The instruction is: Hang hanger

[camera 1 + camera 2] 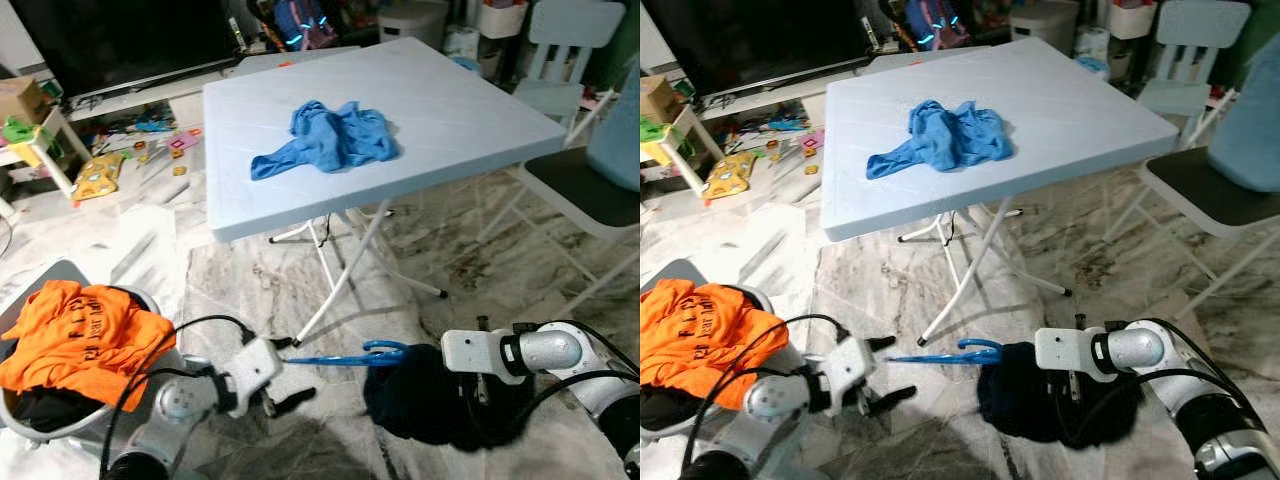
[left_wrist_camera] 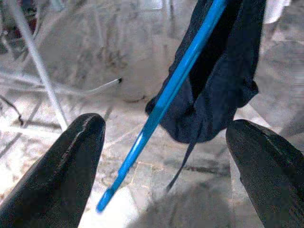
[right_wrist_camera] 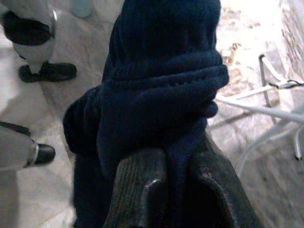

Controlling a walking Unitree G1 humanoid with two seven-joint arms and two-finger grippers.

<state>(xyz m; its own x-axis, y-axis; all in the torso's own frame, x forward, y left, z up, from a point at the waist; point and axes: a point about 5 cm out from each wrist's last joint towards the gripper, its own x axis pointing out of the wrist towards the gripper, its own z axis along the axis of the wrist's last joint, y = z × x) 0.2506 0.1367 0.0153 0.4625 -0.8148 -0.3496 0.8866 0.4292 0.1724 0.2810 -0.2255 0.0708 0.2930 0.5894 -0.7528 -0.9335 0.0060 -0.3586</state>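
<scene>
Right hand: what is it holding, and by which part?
The right hand is shut on the dark navy garment, pinching a bunched fold of fabric.

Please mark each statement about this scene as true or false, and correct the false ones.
1. The right gripper is shut on the dark garment. True.
2. The left gripper is clamped on the blue hanger. False: its fingers stand wide apart on either side of the hanger's end, not touching it.
3. A blue cloth lies on the light blue table. True.
4. The orange shirt lies on the table. False: it sits in a basket on the floor at the robot's left.
5. The hanger passes into the dark garment. True.
</scene>
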